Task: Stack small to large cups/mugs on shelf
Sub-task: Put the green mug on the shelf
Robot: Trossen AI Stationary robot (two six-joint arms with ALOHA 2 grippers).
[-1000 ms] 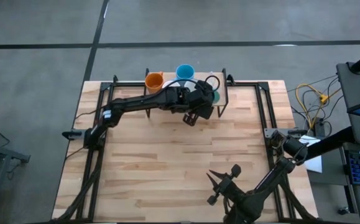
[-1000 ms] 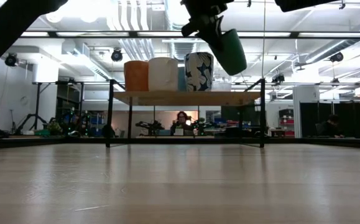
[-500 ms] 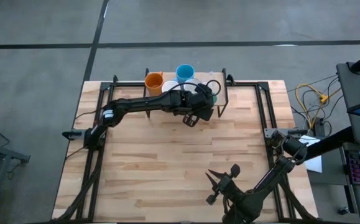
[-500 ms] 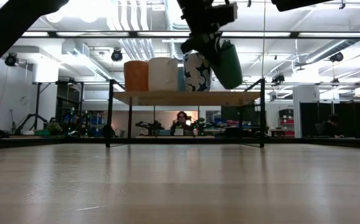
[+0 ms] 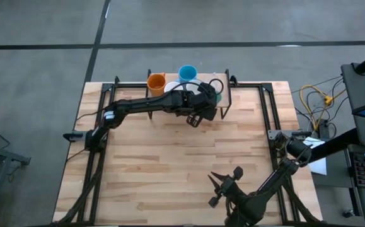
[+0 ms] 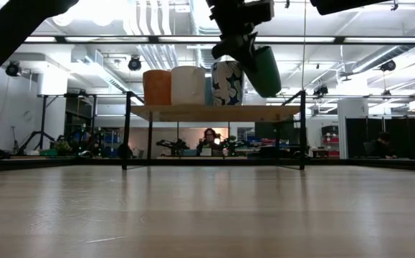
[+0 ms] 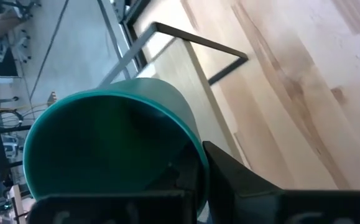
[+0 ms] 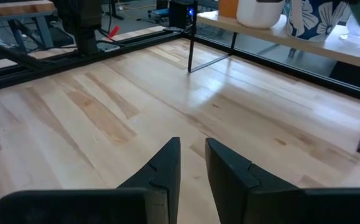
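My left gripper (image 5: 202, 108) is shut on a dark green cup (image 6: 264, 70) above the right part of the shelf (image 6: 214, 112), a low light plank on thin black legs at the table's far middle. On the plank stand an orange cup (image 6: 157, 87), a white cup (image 6: 188, 86), a light blue cup (image 5: 187, 74) and a white mug with dark blue flowers (image 6: 227, 82). I cannot make out the clear glass. My right gripper (image 8: 192, 163) waits near the table's near edge, open by a narrow gap and empty. My left gripper holds the green cup by its wall at the rim (image 7: 192, 140), one finger inside the cup and one finger (image 7: 232, 180) outside. The cup hangs tilted below the gripper, base down toward the table's right, clear of the plank (image 6: 264, 111).
Black metal frame rails (image 5: 267, 120) run along the table's left, right and far sides. The broad wooden tabletop (image 5: 169, 164) lies between the shelf and my right arm. Cables (image 5: 314, 101) lie off the table's right edge.
My left gripper has come down a little toward the shelf top with the green cup, which stays tilted and clear of the plank.
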